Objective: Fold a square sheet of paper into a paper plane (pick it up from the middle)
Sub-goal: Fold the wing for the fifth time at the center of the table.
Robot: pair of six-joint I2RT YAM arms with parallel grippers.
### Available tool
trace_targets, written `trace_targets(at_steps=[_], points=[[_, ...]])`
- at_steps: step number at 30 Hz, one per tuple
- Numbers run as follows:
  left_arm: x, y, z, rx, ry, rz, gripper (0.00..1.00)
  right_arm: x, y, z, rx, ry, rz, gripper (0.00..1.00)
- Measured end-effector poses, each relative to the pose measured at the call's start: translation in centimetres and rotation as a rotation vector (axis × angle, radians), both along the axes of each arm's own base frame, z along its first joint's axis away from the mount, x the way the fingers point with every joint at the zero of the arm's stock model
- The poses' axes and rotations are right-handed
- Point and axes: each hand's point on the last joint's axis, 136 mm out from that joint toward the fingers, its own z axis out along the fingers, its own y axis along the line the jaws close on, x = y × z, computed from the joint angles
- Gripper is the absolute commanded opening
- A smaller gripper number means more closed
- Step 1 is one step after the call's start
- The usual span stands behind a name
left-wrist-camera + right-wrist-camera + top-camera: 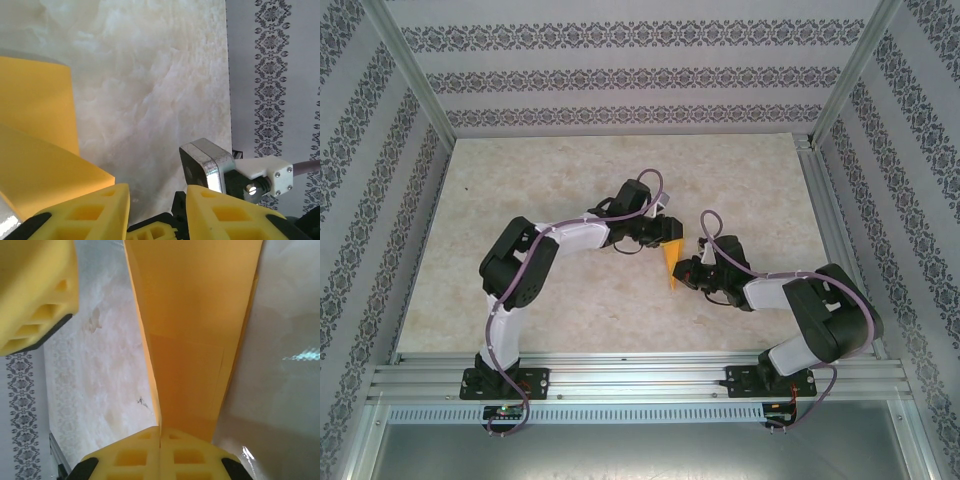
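The left arm's yellow-fingered gripper (667, 232) (157, 200) reaches to mid-table over the pale marbled tabletop (520, 200), its jaws spread with bare table showing between them. Just right of it, between both grippers, is the slim, pointed orange-yellow paper plane (672, 268) (35, 115) (195, 315), its tip towards the near edge. The right gripper (698, 272) (160, 440) has its jaws pressed together, pinching the plane's folded paper.

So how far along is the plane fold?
Done: the paper plane is already a slim pointed dart. In hand: right gripper is shut on it, left gripper open beside it. Left: probably more work on it with both grippers before letting go.
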Motion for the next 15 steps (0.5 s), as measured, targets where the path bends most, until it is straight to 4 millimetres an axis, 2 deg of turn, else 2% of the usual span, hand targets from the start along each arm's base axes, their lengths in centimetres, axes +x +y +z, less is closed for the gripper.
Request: trace_targets(at_steps=[8, 12, 15], points=[[-0.9, -0.8, -4.3, 0.044, 0.067, -0.031, 0.35, -0.1, 0.0, -1.3, 0.010, 0.034, -0.010, 0.01], [-1.2, -0.9, -4.8, 0.040, 0.078, -0.048, 0.35, -0.5, -0.4, -2.0, 0.021, 0.047, -0.028, 0.01], [-0.7, -1.4, -4.5, 0.038, 0.062, -0.055, 0.33, -0.3, -0.6, -1.9, 0.033, 0.043, -0.040, 0.04]])
